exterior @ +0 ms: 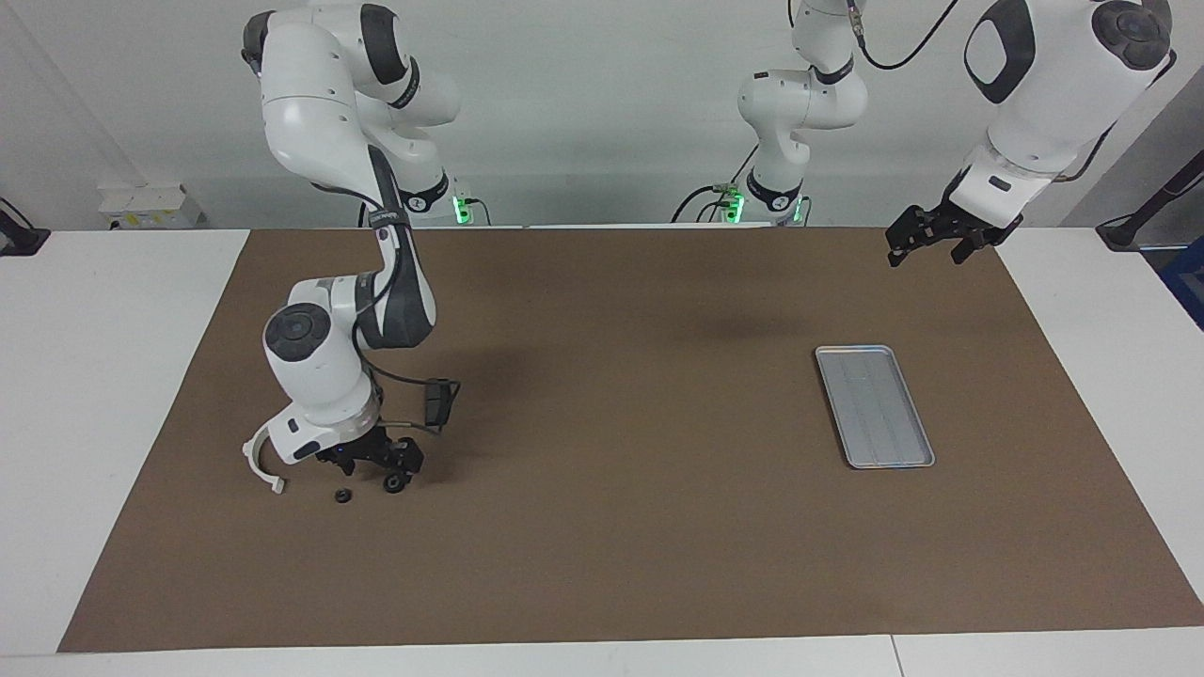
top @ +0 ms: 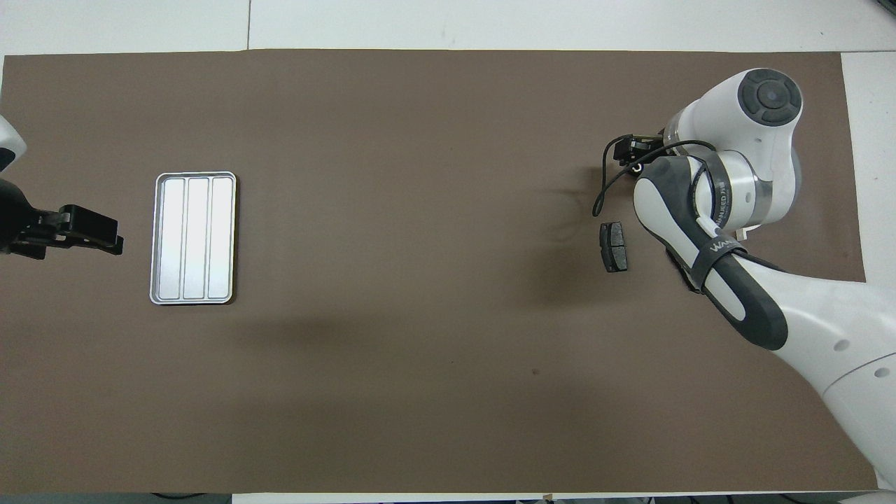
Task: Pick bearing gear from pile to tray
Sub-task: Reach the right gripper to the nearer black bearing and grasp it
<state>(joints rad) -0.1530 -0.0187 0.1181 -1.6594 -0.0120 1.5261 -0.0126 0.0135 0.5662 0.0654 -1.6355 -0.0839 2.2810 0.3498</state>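
Right pincer (exterior: pixel 381 463) was low over the pile, open, gripping nothing; it risked nudging the gear (exterior: pixel 395 483) or bracket (exterior: pixel 261 464). Left pincer (exterior: pixel 931 240) waited open above the table (exterior: pixel 602 545), tray (exterior: pixel 874 406) empty.

A robotics lab: two white arms (exterior: pixel 348 310) stand bolted at a white table (exterior: pixel 113 395) covered with a brown mat (exterior: pixel 611 489), cables (exterior: pixel 903 52) trailing along a bare white wall (exterior: pixel 602 113), green status lights (exterior: pixel 459 209) glowing at their bases.
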